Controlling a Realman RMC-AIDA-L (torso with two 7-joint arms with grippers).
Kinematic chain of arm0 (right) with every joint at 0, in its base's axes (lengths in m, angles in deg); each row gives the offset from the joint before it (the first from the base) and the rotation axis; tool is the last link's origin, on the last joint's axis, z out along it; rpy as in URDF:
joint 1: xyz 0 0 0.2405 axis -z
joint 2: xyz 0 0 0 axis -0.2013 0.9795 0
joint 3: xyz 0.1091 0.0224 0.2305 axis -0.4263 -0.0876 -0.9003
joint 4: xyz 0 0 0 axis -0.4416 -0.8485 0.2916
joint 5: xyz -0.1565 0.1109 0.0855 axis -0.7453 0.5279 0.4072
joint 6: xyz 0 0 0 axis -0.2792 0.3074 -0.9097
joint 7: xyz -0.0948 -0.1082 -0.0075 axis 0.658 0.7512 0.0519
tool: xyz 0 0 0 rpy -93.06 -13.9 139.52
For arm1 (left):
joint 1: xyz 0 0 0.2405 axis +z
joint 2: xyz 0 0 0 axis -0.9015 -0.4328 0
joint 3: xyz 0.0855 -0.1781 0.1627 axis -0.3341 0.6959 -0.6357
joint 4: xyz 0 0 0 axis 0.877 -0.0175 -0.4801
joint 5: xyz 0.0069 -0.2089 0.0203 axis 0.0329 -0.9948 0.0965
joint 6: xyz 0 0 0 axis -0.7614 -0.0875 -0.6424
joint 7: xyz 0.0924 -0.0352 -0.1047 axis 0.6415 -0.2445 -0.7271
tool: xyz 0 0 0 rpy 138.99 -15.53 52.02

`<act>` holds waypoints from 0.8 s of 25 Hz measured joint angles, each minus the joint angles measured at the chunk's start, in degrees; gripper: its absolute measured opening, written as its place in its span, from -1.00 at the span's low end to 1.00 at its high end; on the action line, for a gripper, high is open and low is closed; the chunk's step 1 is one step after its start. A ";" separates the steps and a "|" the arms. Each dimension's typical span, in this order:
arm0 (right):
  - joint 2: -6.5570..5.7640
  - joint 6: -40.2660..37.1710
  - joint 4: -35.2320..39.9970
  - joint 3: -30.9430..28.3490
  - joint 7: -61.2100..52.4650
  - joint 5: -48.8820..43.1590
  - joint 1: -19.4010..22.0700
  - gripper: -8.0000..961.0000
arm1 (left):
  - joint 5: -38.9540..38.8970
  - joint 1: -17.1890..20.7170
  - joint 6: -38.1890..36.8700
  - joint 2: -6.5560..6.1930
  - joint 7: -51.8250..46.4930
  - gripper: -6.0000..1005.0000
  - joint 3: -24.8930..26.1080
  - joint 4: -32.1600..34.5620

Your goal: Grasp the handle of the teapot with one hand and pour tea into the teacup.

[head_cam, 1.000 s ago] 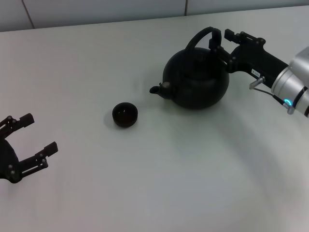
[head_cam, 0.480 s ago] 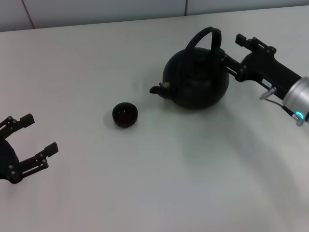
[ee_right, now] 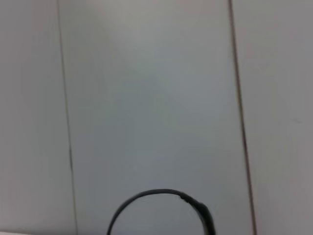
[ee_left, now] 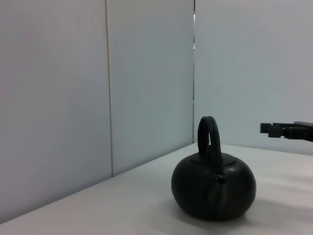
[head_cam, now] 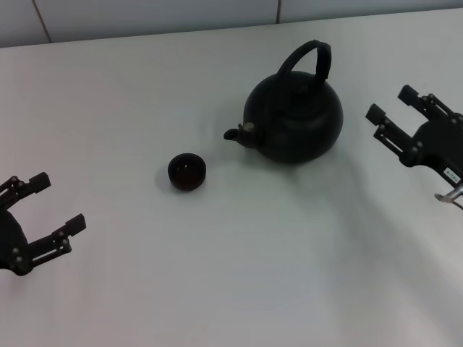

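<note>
Left end effector (head_cam: pixel 45 215) sits at the near left edge of the desk (head_cam: pixel 239 246), low, its fingers spread apart with nothing between them; well apart from the task's things. Teacup (head_cam: pixel 187 172) stands upright on the desk, left of centre, mouth up, dark brownish inside. Teapot (head_cam: pixel 293 120) stands upright to the right of the teacup and farther back, not touching it; a bare gap of desk lies between them. Spout (head_cam: pixel 236 134) is short and points to the robot's left and a little toward the near side, roughly in the teacup's direction. Handle (head_cam: pixel 307 56) arches over the top of the teapot; in the head view its arc runs from the spout side up and back toward the rear right, along the same line as the spout. In the left wrist view the teapot (ee_left: pixel 213 185) appears with the spout facing nearly at the camera and the handle (ee_left: pixel 208 132) seen almost edge-on. Right end effector (head_cam: pixel 400 116) is to the right of the teapot, apart from it, fingers spread, empty, tips pointing toward the teapot side. Right wrist view shows only the top arc of the handle (ee_right: pixel 161 196) against wall panels (ee_right: pixel 146 98).
</note>
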 joint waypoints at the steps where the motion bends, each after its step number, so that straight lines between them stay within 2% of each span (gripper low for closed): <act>1: -0.05 0.08 -0.03 -0.44 -0.07 0.00 0.09 0.42 | 0.00 0.00 0.12 0.03 0.00 0.72 0.00 -0.02; 3: -0.30 -0.10 0.43 -0.76 -1.18 -0.02 0.00 0.42 | 0.03 -0.21 0.17 -0.01 -0.01 0.72 -0.08 -0.06; 4: -0.95 -1.53 2.72 0.12 -4.73 -0.75 -0.28 0.42 | 0.05 -0.42 0.16 -0.13 -0.06 0.72 -0.21 -0.06; 6: -1.41 -2.62 4.44 1.16 -7.60 -1.96 -0.47 0.42 | 0.10 -0.73 -0.12 -0.42 -0.20 0.72 -0.40 -0.06; 9: -3.72 -6.78 9.85 5.23 -16.53 -8.72 -2.04 0.42 | 0.45 -1.31 -0.58 -1.12 -0.85 0.72 -0.79 -0.02; 10: -4.59 -8.25 11.16 6.23 -19.07 -11.31 -2.69 0.42 | 0.68 -1.73 -0.79 -1.61 -1.68 0.72 -1.36 0.11; 11: -5.65 -10.31 12.32 7.07 -22.05 -14.59 -3.63 0.41 | 1.11 -2.49 -1.49 -2.81 -4.18 0.72 -3.65 0.45; 13: -6.66 -13.82 14.48 7.30 -25.23 -19.35 -4.55 0.41 | 1.18 -2.81 -2.21 -3.60 -5.71 0.72 -5.56 0.54; 14: -6.82 -15.64 15.98 7.30 -26.07 -21.58 -4.74 0.41 | 1.18 -3.03 -3.11 -4.42 -7.31 0.72 -7.55 0.79; 20: -6.27 -20.24 26.78 7.39 -32.18 -31.80 -4.74 0.41 | 1.51 -3.85 -6.39 -5.37 -13.99 0.72 -10.30 3.71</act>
